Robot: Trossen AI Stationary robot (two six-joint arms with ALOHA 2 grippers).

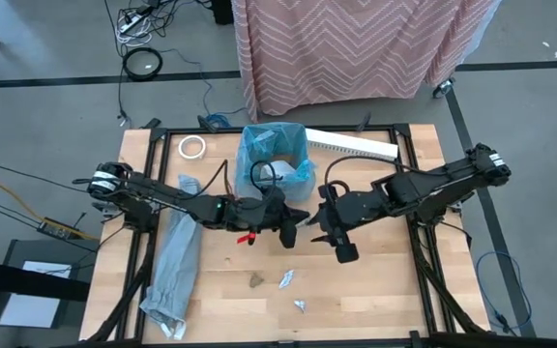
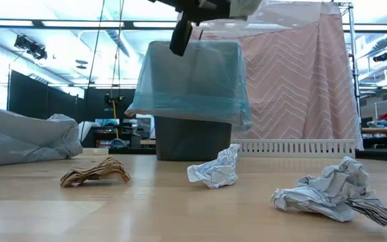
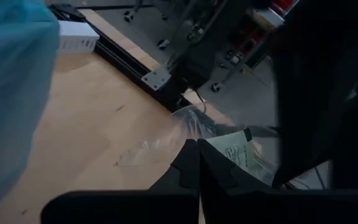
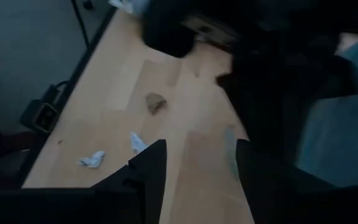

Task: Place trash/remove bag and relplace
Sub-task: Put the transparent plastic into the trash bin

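The bag (image 1: 277,159), blue, lines the bin (image 2: 192,138) at the table's (image 1: 375,290) far middle. The right gripper (image 1: 323,224) hangs at the bag's 5 o'clock, fingers parted with nothing between them; the left gripper (image 1: 296,217), fingers pressed shut on a clear plastic wrapper, sits just beside it at its 9 o'clock. Three bits of trash lie at 6 to 7 o'clock of the grippers: a brown scrap (image 1: 257,280) and two white wrappers (image 1: 286,277) (image 1: 301,305). A grey bag (image 1: 174,261) sprawls left; tape (image 1: 192,147) near the far-left corner.
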